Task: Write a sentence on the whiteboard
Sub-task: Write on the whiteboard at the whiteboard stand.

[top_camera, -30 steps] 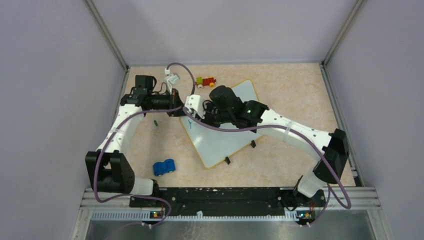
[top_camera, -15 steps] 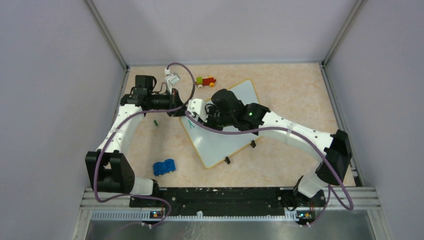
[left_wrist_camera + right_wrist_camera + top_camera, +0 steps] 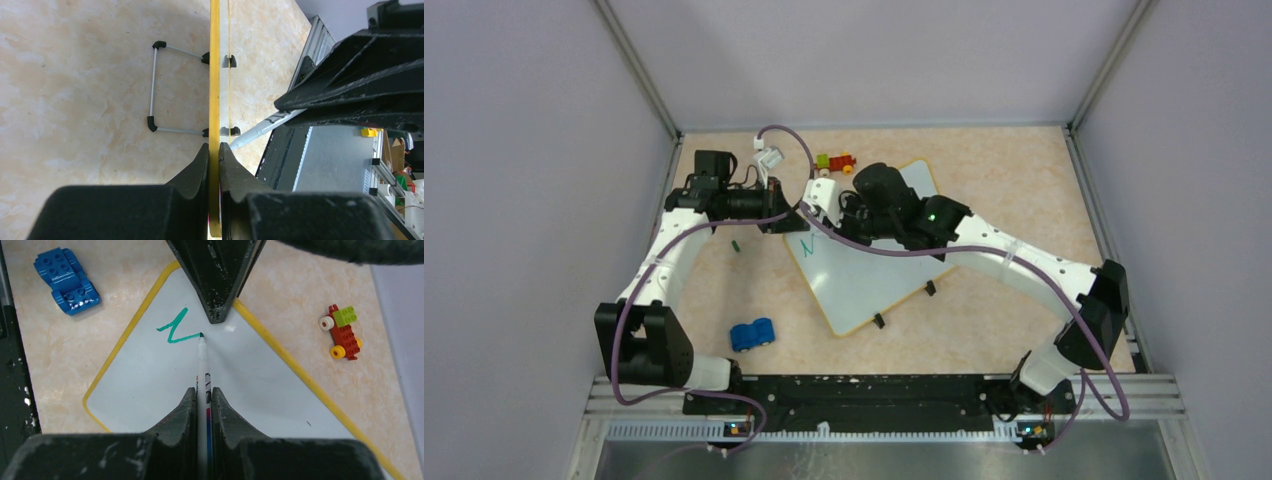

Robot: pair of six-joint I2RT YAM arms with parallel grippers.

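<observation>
The whiteboard (image 3: 869, 285), propped up at a tilt on the desk (image 3: 1014, 180), is clamped at its left corner by the clenched left claw (image 3: 214, 150), seemingly to stop it sliding, while a marker (image 3: 202, 365) is grasped in the right claw (image 3: 202, 392), its tip set on the only green stroke (image 3: 175, 331) beside that corner.

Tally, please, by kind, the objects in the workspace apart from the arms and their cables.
whiteboard: 1
marker: 1
toy brick vehicles: 2, the blue car and the red vehicle
small green piece: 1
Total: 5
</observation>
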